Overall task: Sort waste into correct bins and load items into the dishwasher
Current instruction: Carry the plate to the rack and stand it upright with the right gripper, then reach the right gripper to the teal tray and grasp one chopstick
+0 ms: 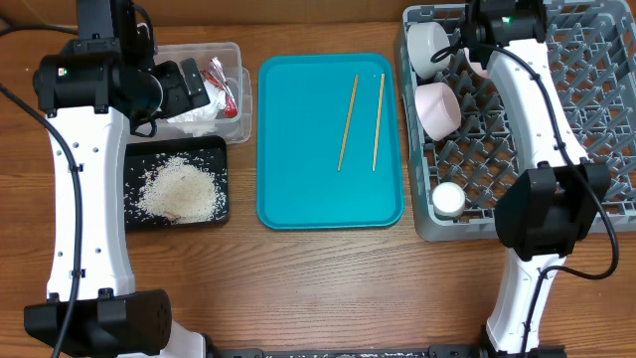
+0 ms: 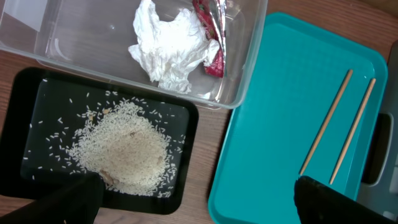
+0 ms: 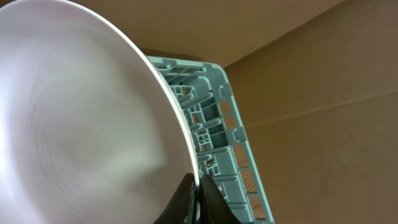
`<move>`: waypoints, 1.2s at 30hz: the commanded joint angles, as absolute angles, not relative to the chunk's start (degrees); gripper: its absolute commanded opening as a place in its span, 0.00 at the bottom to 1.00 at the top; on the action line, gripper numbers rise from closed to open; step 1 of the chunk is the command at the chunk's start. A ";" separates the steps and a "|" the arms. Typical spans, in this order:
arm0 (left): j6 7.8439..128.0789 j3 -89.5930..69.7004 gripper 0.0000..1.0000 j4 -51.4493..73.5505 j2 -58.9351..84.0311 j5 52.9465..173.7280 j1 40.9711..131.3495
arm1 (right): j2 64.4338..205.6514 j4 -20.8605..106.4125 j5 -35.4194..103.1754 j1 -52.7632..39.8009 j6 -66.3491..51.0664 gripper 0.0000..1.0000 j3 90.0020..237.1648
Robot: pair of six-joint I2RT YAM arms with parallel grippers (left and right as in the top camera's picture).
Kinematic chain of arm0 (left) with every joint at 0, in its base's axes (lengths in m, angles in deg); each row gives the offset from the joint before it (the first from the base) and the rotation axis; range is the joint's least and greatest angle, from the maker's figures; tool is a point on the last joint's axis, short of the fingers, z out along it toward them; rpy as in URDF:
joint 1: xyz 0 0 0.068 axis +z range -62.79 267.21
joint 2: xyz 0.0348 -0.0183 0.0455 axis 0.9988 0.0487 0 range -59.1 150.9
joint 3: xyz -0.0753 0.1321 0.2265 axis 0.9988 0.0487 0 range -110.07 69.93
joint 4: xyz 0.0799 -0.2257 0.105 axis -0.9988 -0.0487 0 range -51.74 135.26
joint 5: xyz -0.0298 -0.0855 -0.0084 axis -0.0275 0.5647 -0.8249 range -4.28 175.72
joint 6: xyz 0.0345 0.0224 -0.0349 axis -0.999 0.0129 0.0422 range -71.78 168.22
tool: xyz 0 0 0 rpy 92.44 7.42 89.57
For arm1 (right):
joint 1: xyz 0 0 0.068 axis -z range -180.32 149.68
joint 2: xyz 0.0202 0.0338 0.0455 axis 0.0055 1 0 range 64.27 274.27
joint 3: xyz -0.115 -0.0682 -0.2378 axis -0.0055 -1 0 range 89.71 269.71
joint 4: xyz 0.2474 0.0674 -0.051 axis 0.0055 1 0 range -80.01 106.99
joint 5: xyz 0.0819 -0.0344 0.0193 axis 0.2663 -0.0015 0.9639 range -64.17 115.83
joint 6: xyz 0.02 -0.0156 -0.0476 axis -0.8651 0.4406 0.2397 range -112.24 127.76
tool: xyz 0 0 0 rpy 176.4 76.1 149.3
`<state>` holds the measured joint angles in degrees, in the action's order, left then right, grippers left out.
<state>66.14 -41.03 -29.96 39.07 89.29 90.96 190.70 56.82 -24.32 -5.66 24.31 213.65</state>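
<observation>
My left gripper (image 2: 202,205) is open, hovering over the clear tub beside the black tray (image 2: 18,124) that holds a heap of rice (image 2: 124,149). The clear tub (image 2: 249,56) contains crumpled tissue (image 2: 171,50) and a red-and-white wrapper (image 2: 211,31). Two chopsticks (image 1: 348,121) (image 1: 378,121) lie on the teal tray (image 1: 298,149). My right gripper (image 3: 198,186) is shut on the rim of a pale bowl (image 3: 81,124), held on edge at the far left corner of the grey dish rack (image 1: 596,119). The rack also holds two bowls (image 1: 437,107) and a small cup (image 1: 449,199).
The teal tray lies in the middle between the bins and the rack. Bare wooden table (image 1: 328,288) runs along the front. A brown wall (image 3: 311,93) stands behind the rack.
</observation>
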 commanded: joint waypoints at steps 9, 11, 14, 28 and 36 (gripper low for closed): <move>66.68 -41.35 1.00 -29.85 39.03 88.68 90.56 | 192.45 55.05 -20.32 -5.62 20.84 0.55 213.43; 66.68 -41.35 1.00 -29.85 39.03 88.68 90.56 | 191.93 54.83 -19.40 -5.38 17.80 0.74 213.60; 66.68 -41.35 1.00 -29.85 39.03 88.68 90.56 | 189.72 55.44 -14.26 -5.03 14.87 0.89 213.67; 66.68 -41.35 1.00 -29.85 39.03 88.68 90.56 | 178.64 65.85 52.42 -5.53 7.64 1.00 216.16; 66.68 -41.35 1.00 -29.85 39.03 88.68 90.56 | 185.02 66.37 44.07 -15.91 -5.11 0.74 210.63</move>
